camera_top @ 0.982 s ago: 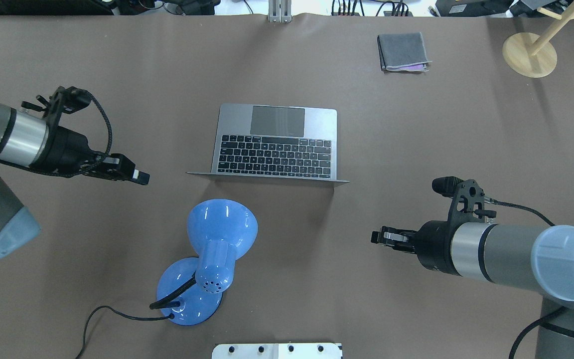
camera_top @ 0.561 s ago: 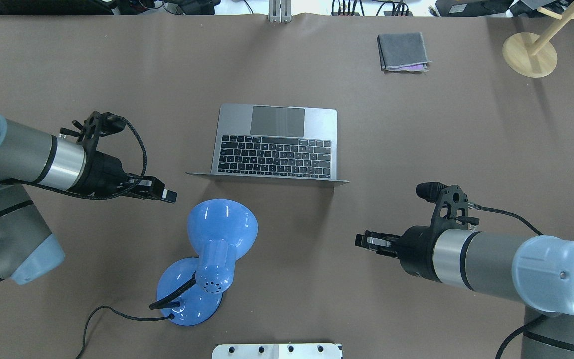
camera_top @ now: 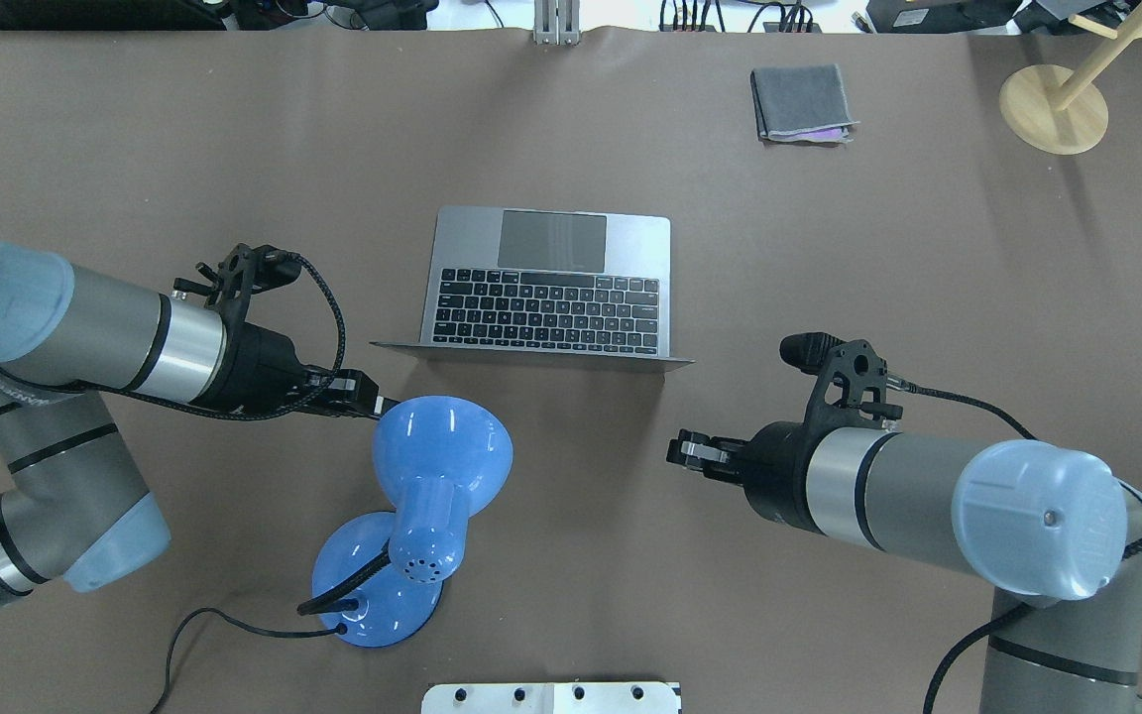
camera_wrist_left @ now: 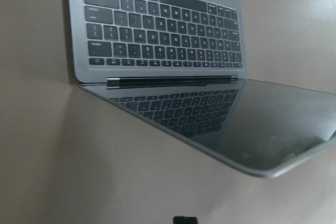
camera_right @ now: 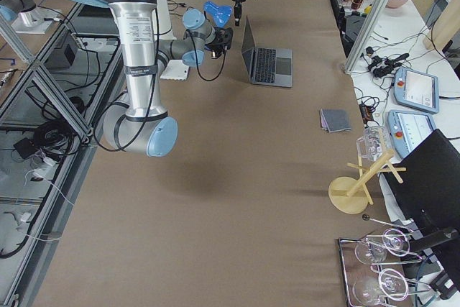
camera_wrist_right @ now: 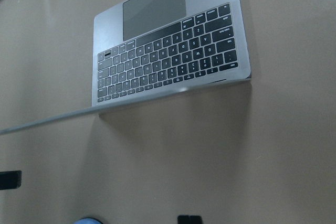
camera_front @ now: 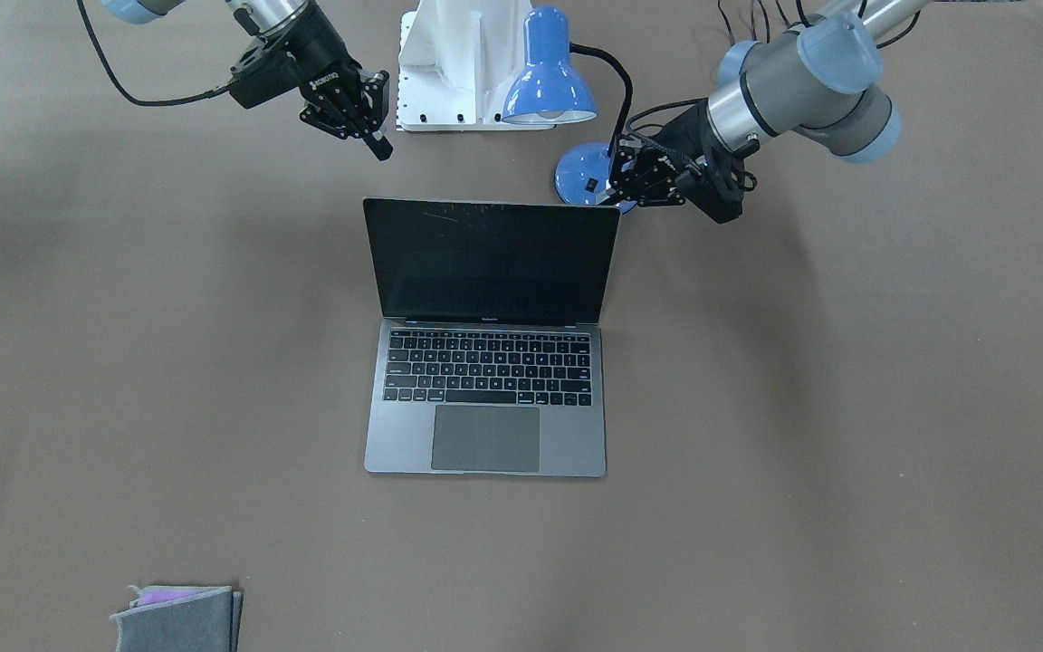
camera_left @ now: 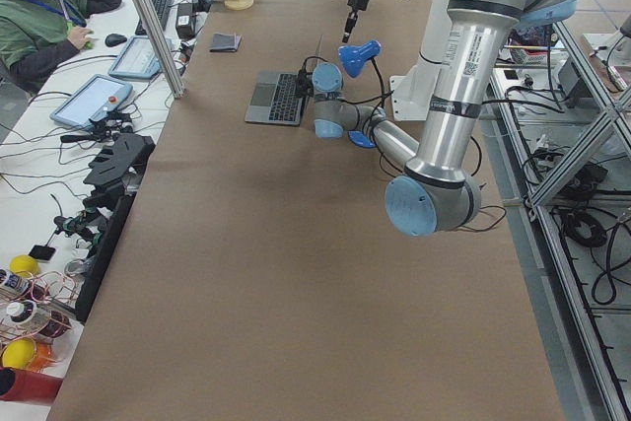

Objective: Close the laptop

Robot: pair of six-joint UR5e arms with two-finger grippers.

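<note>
The grey laptop [camera_top: 546, 283] stands open in the middle of the table, its lid upright and its black screen [camera_front: 494, 263] facing away from the robot. My left gripper [camera_top: 388, 405] is shut and empty. It hovers behind the lid's left corner, right beside the blue lamp's head; in the front-facing view it [camera_front: 610, 186] sits at the screen's top right corner. My right gripper [camera_top: 672, 451] is shut and empty, behind and right of the lid, apart from it. The left wrist view shows the keyboard and screen [camera_wrist_left: 157, 35]. The right wrist view shows the keyboard over the lid's edge [camera_wrist_right: 168, 61].
A blue desk lamp [camera_top: 432, 476] with a black cord stands just behind the laptop's left half, close to my left gripper. A folded grey cloth [camera_top: 801, 102] and a wooden stand [camera_top: 1054, 107] lie at the far right. A white base [camera_top: 551, 697] is at the near edge.
My left gripper has moved right and nearer the robot, up to the lamp's head. My right gripper has moved left toward the back of the lid. The laptop has not moved.
</note>
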